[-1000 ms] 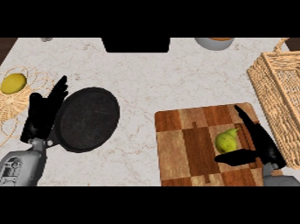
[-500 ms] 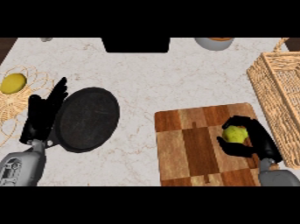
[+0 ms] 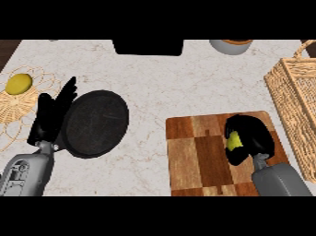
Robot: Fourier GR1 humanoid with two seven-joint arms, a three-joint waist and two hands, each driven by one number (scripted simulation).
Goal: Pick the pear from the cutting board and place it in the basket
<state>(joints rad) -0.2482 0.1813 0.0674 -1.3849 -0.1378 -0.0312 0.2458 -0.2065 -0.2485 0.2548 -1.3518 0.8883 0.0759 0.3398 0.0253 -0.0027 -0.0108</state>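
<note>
A yellow-green pear shows only as a small patch on the wooden cutting board at the lower right. My right hand covers it, with fingers and thumb curled round it. The wicker basket stands just right of the board, at the view's right edge. At the left, beside a dark round pan, my left hand rests open with its fingers pointing up.
A dark round pan lies left of the board. A woven trivet at the far left carries a yellow fruit. A black block and a grey bowl sit along the counter's far edge.
My right hand has moved over the pear and closed round it, hiding most of the fruit. The left hand has stayed where it was.
</note>
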